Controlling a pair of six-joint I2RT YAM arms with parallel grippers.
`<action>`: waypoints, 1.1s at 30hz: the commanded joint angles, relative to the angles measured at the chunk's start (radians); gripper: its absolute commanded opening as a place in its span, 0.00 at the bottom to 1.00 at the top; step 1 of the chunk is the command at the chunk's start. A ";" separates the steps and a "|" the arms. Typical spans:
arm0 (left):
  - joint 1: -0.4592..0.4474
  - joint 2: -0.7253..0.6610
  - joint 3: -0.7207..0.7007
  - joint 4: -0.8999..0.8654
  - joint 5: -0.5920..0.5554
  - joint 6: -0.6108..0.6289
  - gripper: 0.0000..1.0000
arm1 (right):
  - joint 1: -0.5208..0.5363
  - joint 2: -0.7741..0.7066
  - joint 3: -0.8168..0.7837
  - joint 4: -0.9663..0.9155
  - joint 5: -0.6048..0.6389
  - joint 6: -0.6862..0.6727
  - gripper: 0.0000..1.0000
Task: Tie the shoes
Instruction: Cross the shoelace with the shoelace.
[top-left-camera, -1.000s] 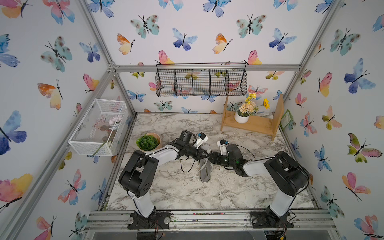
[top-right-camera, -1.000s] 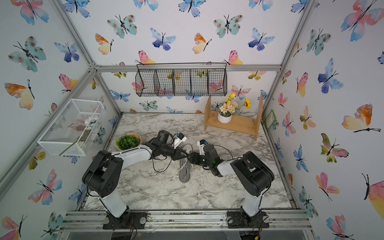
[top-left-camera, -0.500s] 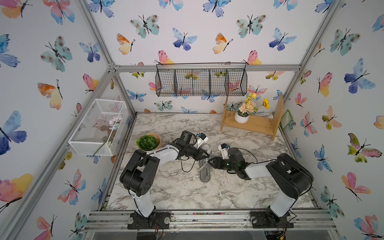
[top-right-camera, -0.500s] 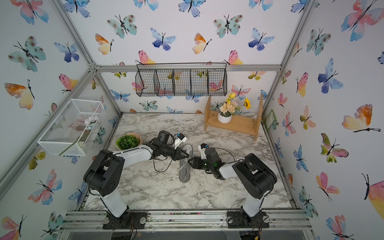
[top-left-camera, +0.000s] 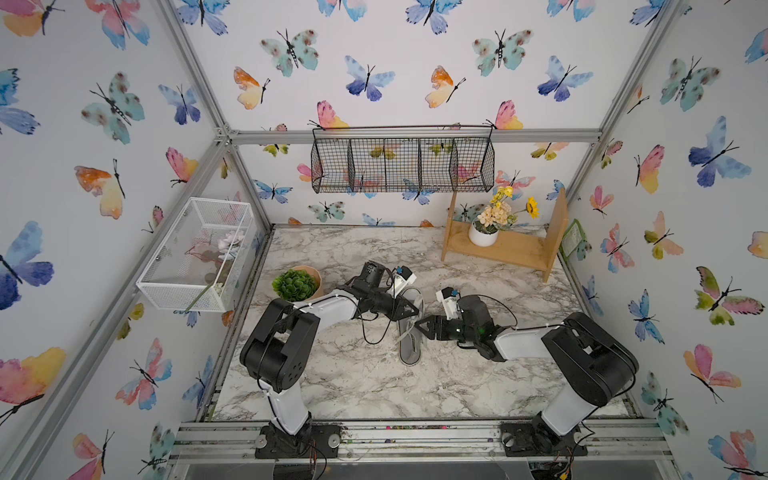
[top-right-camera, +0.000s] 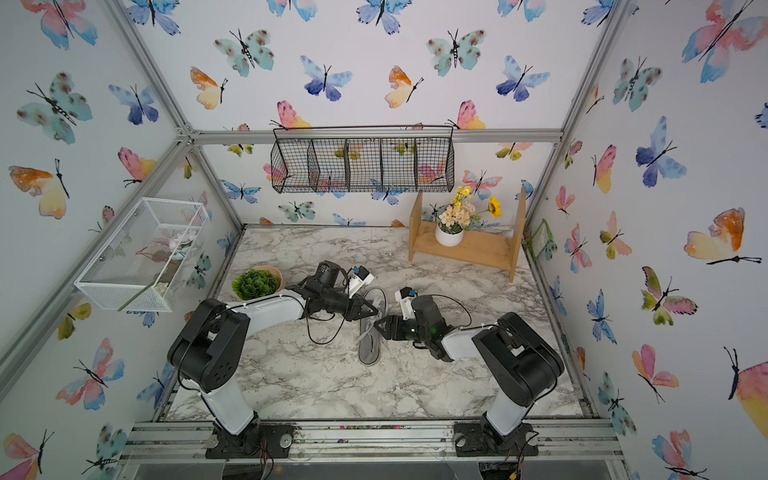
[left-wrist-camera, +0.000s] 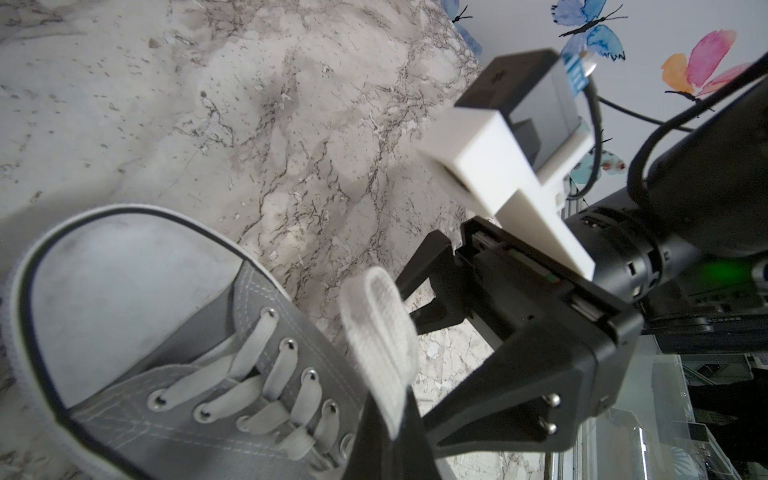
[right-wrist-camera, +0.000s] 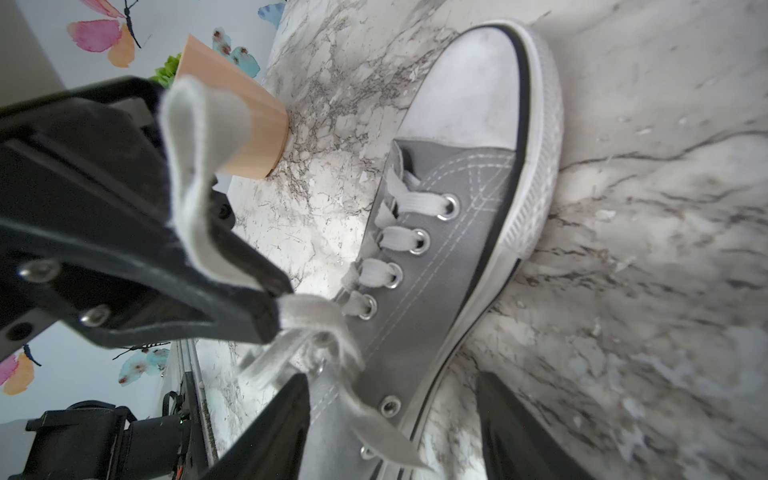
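Note:
The shoes are a single grey sneaker (top-left-camera: 409, 349) with a white toe cap, lying mid-table in both top views (top-right-camera: 369, 351). My left gripper (top-left-camera: 411, 311) is over the laces, shut on a white lace loop (left-wrist-camera: 376, 328) that stands up from its jaws (left-wrist-camera: 395, 432). My right gripper (top-left-camera: 420, 326) faces it from the other side of the shoe and is open. In the right wrist view its fingers (right-wrist-camera: 282, 419) straddle the shoe's side (right-wrist-camera: 432, 291), with a loose lace end (right-wrist-camera: 374, 428) between them, ungripped.
A potted green plant (top-left-camera: 296, 284) stands left of the arms on the marble table (top-left-camera: 353, 386). A wooden shelf (top-left-camera: 505, 249) with a flower pot is at the back right. A black wire basket (top-left-camera: 402, 160) and a white mesh box (top-left-camera: 195, 253) hang on the walls.
The right gripper's jaws have spread wider and it has shifted slightly toward the table's front. The left gripper stays shut on the lace loop in the same place.

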 joint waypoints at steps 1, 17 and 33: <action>0.007 0.006 -0.001 0.005 -0.007 0.006 0.00 | 0.008 -0.030 -0.004 -0.047 -0.024 -0.043 0.68; 0.014 -0.007 -0.011 -0.016 0.014 0.060 0.00 | -0.088 -0.143 0.026 -0.203 -0.008 -0.179 0.52; 0.013 -0.011 -0.028 -0.018 0.043 0.084 0.00 | -0.137 0.054 0.186 -0.226 -0.144 -0.152 0.38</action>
